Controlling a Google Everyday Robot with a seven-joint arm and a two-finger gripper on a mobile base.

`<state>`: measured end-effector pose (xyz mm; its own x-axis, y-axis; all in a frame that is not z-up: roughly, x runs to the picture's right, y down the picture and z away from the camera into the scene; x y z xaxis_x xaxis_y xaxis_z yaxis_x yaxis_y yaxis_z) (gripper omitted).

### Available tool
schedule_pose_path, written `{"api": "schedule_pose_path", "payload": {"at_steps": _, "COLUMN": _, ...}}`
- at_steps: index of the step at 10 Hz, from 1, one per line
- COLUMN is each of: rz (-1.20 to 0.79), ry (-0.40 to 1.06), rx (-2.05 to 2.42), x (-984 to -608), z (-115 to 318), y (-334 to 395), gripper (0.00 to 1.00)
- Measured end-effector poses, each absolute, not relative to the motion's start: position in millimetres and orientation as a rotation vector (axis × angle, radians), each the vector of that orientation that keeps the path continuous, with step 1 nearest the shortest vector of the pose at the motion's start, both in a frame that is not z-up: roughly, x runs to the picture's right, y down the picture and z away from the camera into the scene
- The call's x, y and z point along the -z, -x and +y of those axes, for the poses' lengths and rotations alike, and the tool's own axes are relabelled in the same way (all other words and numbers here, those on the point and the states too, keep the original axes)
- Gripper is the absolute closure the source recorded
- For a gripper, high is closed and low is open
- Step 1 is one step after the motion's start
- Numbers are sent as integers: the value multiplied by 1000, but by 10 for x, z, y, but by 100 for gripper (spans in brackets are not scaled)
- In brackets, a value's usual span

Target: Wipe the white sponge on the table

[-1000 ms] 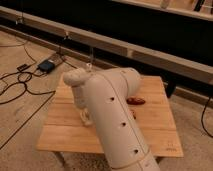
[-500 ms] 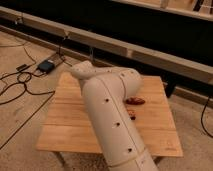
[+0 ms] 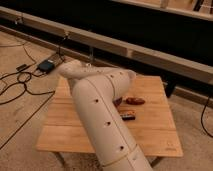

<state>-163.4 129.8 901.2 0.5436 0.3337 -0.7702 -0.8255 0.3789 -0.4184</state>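
Tool hidden behind arm (image 3: 100, 115), jaws closed | bench (image 3: 150, 130) carries reddish item (image 3: 135, 100) and small dark item (image 3: 127, 116)

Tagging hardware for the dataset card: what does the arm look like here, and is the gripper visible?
The arm is thick, cream-white, built of rounded tubular segments with a row of small dark holes along its side. No cables or markings show. The gripper is hidden behind the arm, over the table.
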Motion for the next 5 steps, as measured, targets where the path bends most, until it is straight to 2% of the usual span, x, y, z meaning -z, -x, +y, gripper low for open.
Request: {"api": "schedule_pose_path", "payload": {"at_steps": 5, "rz": 649, "ry": 975, "rx": -677, "x": -8576, "z": 1808, "y": 1815, "gripper": 96}}
